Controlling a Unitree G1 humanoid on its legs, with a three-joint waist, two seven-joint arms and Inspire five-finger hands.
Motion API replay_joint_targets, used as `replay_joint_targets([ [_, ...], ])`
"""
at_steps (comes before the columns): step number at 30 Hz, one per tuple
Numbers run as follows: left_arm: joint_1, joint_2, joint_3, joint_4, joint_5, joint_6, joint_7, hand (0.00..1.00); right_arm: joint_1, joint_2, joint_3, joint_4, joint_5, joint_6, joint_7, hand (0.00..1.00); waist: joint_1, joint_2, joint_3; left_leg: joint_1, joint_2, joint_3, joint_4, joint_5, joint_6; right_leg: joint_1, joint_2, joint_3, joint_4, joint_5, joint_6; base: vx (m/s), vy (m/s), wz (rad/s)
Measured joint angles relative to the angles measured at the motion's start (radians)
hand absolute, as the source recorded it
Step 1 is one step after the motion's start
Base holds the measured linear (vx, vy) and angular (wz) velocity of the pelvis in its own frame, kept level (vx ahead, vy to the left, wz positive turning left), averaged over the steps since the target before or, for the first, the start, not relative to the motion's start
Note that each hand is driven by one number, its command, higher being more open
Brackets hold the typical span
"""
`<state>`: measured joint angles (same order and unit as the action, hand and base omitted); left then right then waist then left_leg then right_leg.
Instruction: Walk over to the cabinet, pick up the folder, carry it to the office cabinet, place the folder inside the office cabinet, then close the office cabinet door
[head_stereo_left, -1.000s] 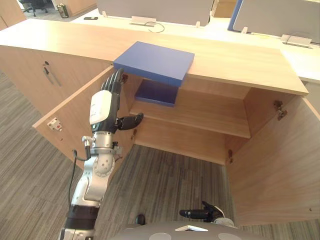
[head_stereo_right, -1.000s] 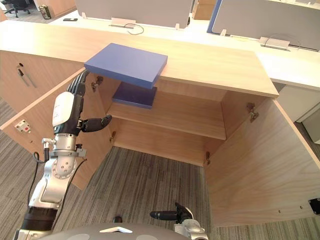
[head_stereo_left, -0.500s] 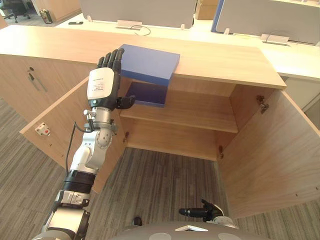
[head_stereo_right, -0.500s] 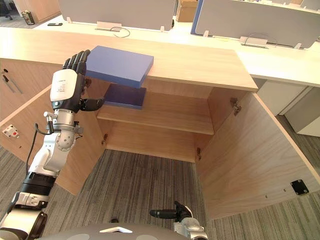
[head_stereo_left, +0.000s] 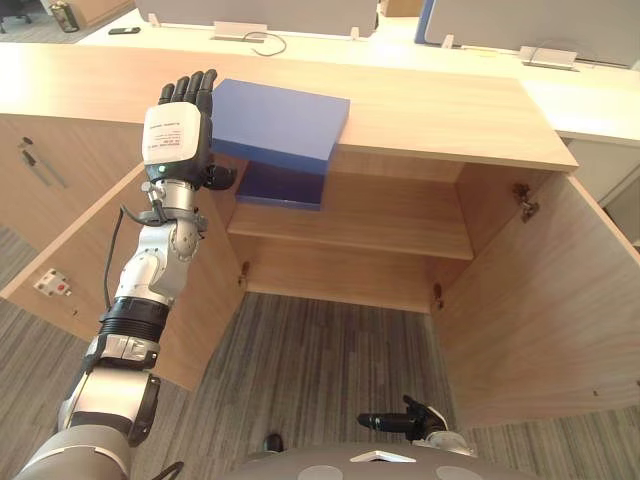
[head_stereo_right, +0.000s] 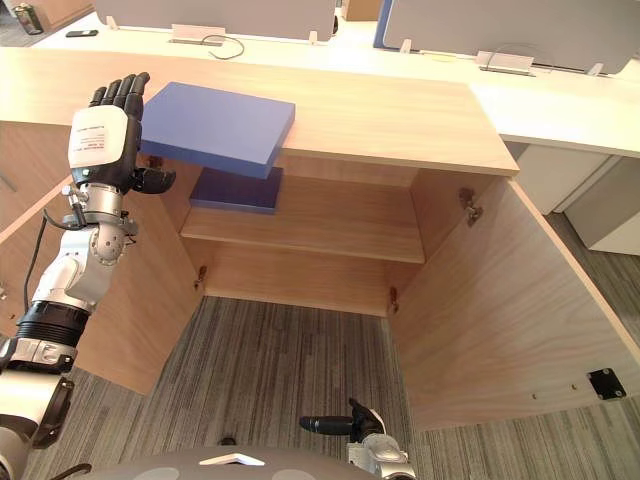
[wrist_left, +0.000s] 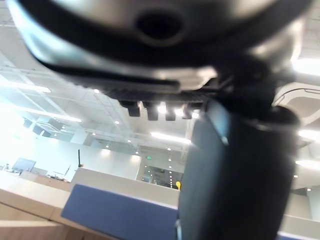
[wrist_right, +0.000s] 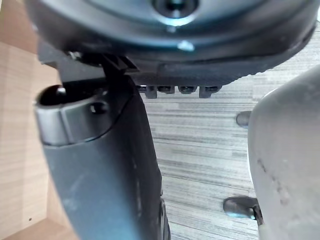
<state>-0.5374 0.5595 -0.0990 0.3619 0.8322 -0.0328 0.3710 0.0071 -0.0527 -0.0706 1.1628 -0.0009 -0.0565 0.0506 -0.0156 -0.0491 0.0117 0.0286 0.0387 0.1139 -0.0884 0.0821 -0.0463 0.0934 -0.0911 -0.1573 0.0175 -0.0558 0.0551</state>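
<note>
A blue folder (head_stereo_left: 280, 120) lies flat on the wooden cabinet top (head_stereo_left: 450, 110), its front edge jutting out over the open compartment. A second blue folder (head_stereo_left: 283, 187) lies on the shelf (head_stereo_left: 380, 215) just below it. My left hand (head_stereo_left: 175, 140) is raised beside the top folder's left edge, open with fingers straight up and the thumb (head_stereo_left: 220, 178) reaching under the folder's corner. In the left wrist view the folder (wrist_left: 115, 217) shows as a blue band past the thumb. My right hand (head_stereo_left: 400, 425) hangs low over the carpet, open and holding nothing.
Both cabinet doors stand open: the left door (head_stereo_left: 90, 260) swings out beside my left arm and the right door (head_stereo_left: 530, 310) at the right. A closed cabinet with a handle (head_stereo_left: 30, 160) sits further left. Desks with grey dividers (head_stereo_left: 290, 12) stand behind.
My left hand has risen from beside the left door up to the left edge of the top folder. The view has shifted as the camera moved; the folders stay put.
</note>
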Motion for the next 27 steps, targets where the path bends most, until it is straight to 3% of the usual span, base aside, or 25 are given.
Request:
replay_joint_targets([
  [2, -0.017, 0.002, -0.005, 0.018, 0.000, 0.000, 0.002, 1.00, 0.004, 0.000, 0.001, 0.000, 0.009, -0.001, -0.007, 1.00, -0.006, 0.005, 0.000, -0.001, 0.013, 0.005, 0.000, 0.001, 0.000, -0.008, 0.007, 0.003, 0.001, 0.019, -0.012, -0.04, -0.007, -0.18],
  [9, -0.086, 0.009, -0.008, 0.099, -0.001, 0.007, 0.009, 1.00, 0.022, -0.002, -0.009, -0.030, 0.027, -0.018, -0.023, 1.00, -0.026, 0.013, 0.001, -0.029, 0.019, 0.030, -0.005, 0.015, 0.002, -0.070, 0.009, 0.032, 0.017, 0.026, -0.011, -0.12, -0.001, -0.22],
  [17, -0.105, 0.010, -0.009, 0.112, -0.006, 0.008, 0.021, 1.00, 0.055, -0.015, -0.038, -0.082, 0.051, -0.021, -0.031, 1.00, -0.041, 0.044, 0.000, -0.044, 0.026, 0.033, -0.006, 0.026, -0.001, -0.081, 0.019, 0.051, -0.016, 0.015, -0.014, -0.14, 0.004, -0.04],
  [22, -0.124, 0.013, -0.039, 0.115, -0.008, 0.007, 0.022, 1.00, 0.057, -0.017, -0.038, -0.080, 0.065, -0.020, -0.032, 1.00, -0.041, 0.036, -0.006, -0.053, 0.019, 0.051, -0.005, 0.024, 0.001, -0.086, 0.013, 0.077, -0.039, 0.016, -0.012, 0.03, 0.024, -0.09],
  [27, -0.126, 0.015, -0.078, 0.152, -0.010, -0.013, 0.022, 1.00, 0.054, -0.016, -0.038, -0.073, 0.065, -0.020, -0.031, 1.00, -0.044, 0.030, -0.010, -0.053, -0.007, 0.075, -0.004, 0.015, 0.009, -0.090, -0.004, 0.094, -0.038, 0.059, 0.010, 0.12, 0.021, -0.11],
])
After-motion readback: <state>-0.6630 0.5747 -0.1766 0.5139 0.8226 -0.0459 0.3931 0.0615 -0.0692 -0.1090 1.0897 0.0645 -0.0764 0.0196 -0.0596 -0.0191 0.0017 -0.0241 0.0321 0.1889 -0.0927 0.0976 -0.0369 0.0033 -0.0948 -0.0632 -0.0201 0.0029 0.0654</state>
